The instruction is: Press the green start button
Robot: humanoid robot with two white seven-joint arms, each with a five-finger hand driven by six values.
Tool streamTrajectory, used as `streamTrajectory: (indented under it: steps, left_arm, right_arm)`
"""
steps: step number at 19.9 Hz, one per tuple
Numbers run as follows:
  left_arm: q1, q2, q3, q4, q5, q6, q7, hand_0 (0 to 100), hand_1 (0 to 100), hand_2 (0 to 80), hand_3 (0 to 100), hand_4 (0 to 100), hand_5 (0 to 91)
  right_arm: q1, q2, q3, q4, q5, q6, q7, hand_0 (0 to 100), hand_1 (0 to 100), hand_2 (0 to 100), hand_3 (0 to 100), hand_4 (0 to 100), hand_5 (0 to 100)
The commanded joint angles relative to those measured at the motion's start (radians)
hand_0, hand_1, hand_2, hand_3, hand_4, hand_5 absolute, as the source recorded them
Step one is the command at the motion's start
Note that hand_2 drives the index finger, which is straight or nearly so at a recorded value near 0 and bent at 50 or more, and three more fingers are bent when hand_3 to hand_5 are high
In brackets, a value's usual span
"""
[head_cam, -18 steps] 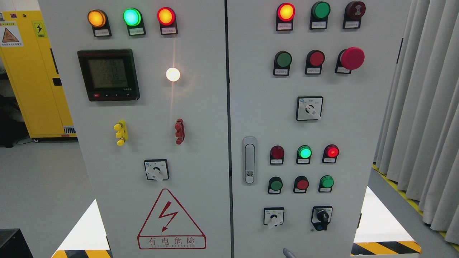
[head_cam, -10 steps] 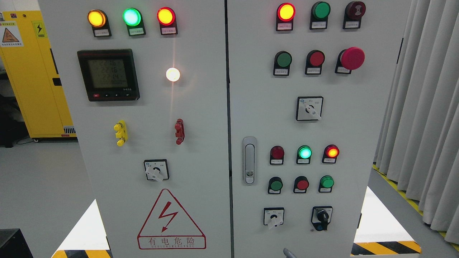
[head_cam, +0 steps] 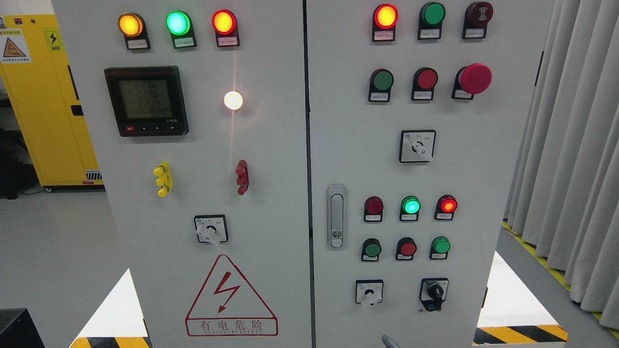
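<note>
Changed since half a second ago: only the lower lamp (head_cam: 448, 205), gone from orange back to red; nothing else is seen displaced. Right hand (head_cam: 388, 341): only a grey tip is shown at the bottom edge, against the cabinet's right door (head_cam: 483, 159); whether it is released or clenched cannot be told. Green button (head_cam: 372, 249): mounted in the door's lower button row, left of a red button (head_cam: 407, 248), above and slightly left of the tip, well apart from it. Second green button (head_cam: 382, 80): set higher, farther off. Labels cannot be read.
</note>
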Motion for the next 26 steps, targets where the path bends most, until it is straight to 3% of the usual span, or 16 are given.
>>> streamTrajectory:
  steps: [1, 4, 6, 7, 8, 9, 10, 11, 13, 14, 16, 22, 26]
  left_arm:
    - [0.0, 0.0, 0.0, 0.0, 0.0, 0.0, -0.001, 12, 56, 0.0, 0, 0, 0.0]
    - [0.0, 0.0, 0.0, 0.0, -0.001, 0.0, -0.001, 12, 56, 0.0, 0, 0, 0.0]
    - [0.0, 0.0, 0.0, 0.0, 0.0, 0.0, -0.001, 12, 56, 0.0, 0, 0, 0.0]
    - [0.0, 0.0, 0.0, 0.0, 0.0, 0.0, -0.001, 12, 56, 0.0, 0, 0, 0.0]
    - [0.0, 0.0, 0.0, 0.0, 0.0, 0.0, -0.001, 12, 56, 0.0, 0, 0, 0.0]
    - [0.0, 0.0, 0.0, 0.0, 0.0, 0.0, -0.001, 12, 56, 0.0, 0, 0, 0.0]
    - [0.0, 0.0, 0.0, 0.0, -0.001, 0.0, -0.001, 12, 56, 0.0, 0, 0, 0.0]
    - [0.0, 0.0, 0.0, 0.0, 0.0, 0.0, -0.001, 12, 56, 0.0, 0, 0, 0.0]
    - [0.0, 0.0, 0.0, 0.0, 0.0, 0.0, -0.001, 12, 56, 0.0, 0, 0, 0.0]
    - [0.0, 0.0, 0.0, 0.0, 0.0, 0.0, -0.001, 12, 56, 0.0, 0, 0, 0.0]
    - [0.0, 0.0, 0.0, 0.0, 0.0, 0.0, -0.001, 12, 56, 0.0, 0, 0, 0.0]
    - [0.0, 0.0, 0.0, 0.0, -0.001, 0.0, -0.001, 12, 56, 0.0, 0, 0, 0.0]
    - [0.0, 0.0, 0.0, 0.0, 0.0, 0.0, -0.001, 12, 56, 0.0, 0, 0, 0.0]
  right_arm:
    - [-0.001, 0.0, -0.002, -0.008, 0.023, -0.003, -0.001, 59, 66, 0, 0, 0, 0]
    - [-0.002, -0.001, -0.003, -0.009, 0.041, -0.001, 0.0, 58, 66, 0, 0, 2, 0]
    - [-0.01, -0.001, -0.02, -0.008, 0.087, -0.001, 0.003, 57, 66, 0, 10, 15, 4]
    - [-0.013, -0.001, -0.037, -0.008, 0.125, -0.002, 0.006, 56, 67, 0, 21, 25, 13]
    - [-0.017, -0.001, -0.051, -0.008, 0.156, -0.003, 0.008, 55, 67, 0, 21, 25, 13]
    - [-0.021, -0.003, -0.058, -0.008, 0.182, -0.006, 0.009, 54, 68, 0, 30, 35, 21]
    - [-0.021, -0.008, -0.06, -0.008, 0.205, -0.009, 0.009, 53, 68, 0, 39, 45, 34]
    - [-0.022, -0.009, -0.062, -0.008, 0.237, -0.01, 0.009, 52, 69, 0, 40, 46, 36]
    - [-0.021, -0.009, -0.092, -0.008, 0.329, -0.013, 0.006, 53, 69, 0, 48, 55, 51]
    - [-0.021, -0.009, -0.109, -0.009, 0.377, -0.013, 0.005, 53, 69, 0, 48, 55, 51]
    - [-0.025, -0.009, -0.121, -0.009, 0.449, -0.013, 0.0, 55, 70, 0, 58, 66, 65]
    - [-0.056, -0.008, -0.193, -0.012, 0.652, -0.013, -0.009, 61, 73, 0, 71, 76, 77]
    - [-0.088, -0.003, -0.233, -0.015, 0.786, -0.012, -0.037, 61, 75, 0, 74, 78, 80]
